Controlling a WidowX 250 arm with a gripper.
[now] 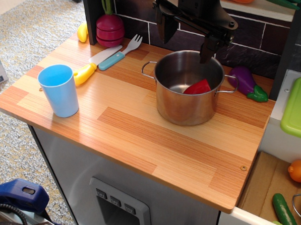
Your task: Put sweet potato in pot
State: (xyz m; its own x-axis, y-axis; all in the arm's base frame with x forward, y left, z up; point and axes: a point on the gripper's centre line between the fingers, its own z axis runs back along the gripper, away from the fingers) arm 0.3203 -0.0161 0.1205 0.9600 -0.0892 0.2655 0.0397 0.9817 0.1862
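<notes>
The red sweet potato (197, 87) lies inside the steel pot (185, 108), at its right side, partly hidden by the rim. The pot stands on the wooden counter, right of centre. My gripper (184, 35) hangs above the pot's back rim with its two black fingers spread wide apart, open and empty. One finger (165, 26) is over the left back rim, the other (206, 50) over the right back rim.
A light blue cup (59, 90) stands at the left. A yellow-handled knife (90, 68) and a blue-handled fork (119, 53) lie behind it. A magenta ribbed vegetable (110, 29) sits at the back wall. A purple eggplant (247, 82) lies right of the pot. A green lid (298, 110) is at the far right.
</notes>
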